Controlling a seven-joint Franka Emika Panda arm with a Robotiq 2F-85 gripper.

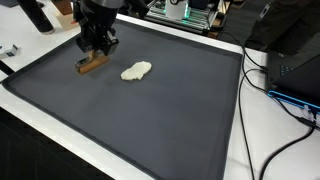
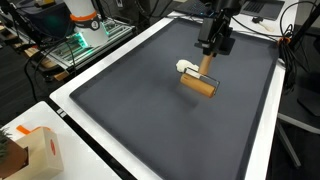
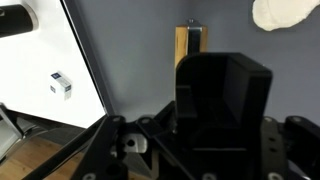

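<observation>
One pincer (image 1: 97, 48) hangs low over the single wooden roller (image 1: 92, 65), which lies near a corner of the one dark mat (image 1: 150, 120) spread across the white bench (image 2: 110, 160). The pincer is clamped on the roller's handle, though its own body hides the tips in the wrist view. One crumpled white lump (image 1: 136, 71) lies just beside the roller, not touching it.

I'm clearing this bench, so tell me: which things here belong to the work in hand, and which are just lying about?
In hand:
- gripper, down at the roller
- wooden roller on the dark mat

Lying about:
- white lump beside the roller, untouched
- cardboard box off the mat
- cables on the table edge
</observation>
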